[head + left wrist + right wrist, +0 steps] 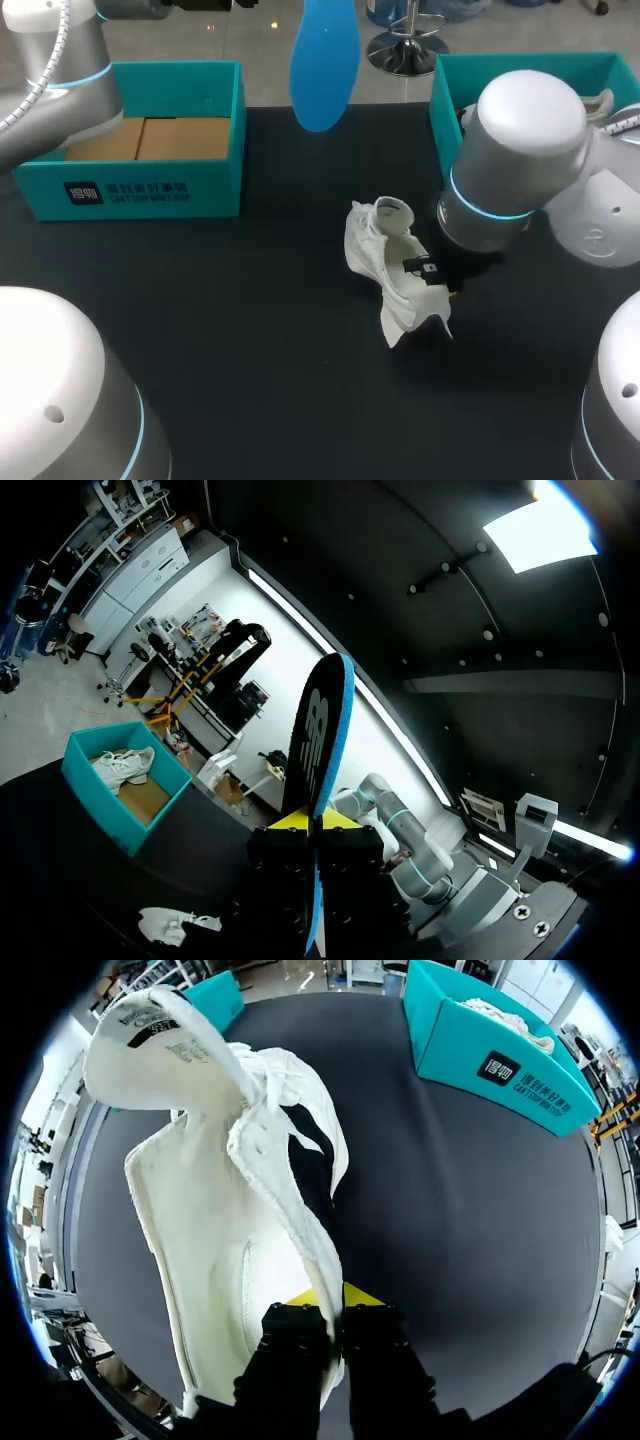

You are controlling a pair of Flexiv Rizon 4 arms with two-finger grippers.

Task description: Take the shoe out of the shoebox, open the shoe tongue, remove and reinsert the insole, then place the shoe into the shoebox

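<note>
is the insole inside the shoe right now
No, the left gripper holds the blue insole up in the air, apart from the white shoe.

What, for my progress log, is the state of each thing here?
shoe: out of the box, tongue pulled open, gripped at its edge.
insole: out of the shoe, held up in the air.
left gripper: shut on the insole.
right gripper: shut on the shoe.
left shoebox: open, brown cardboard inside, no shoe.
right shoebox: open, second shoe inside.
</note>
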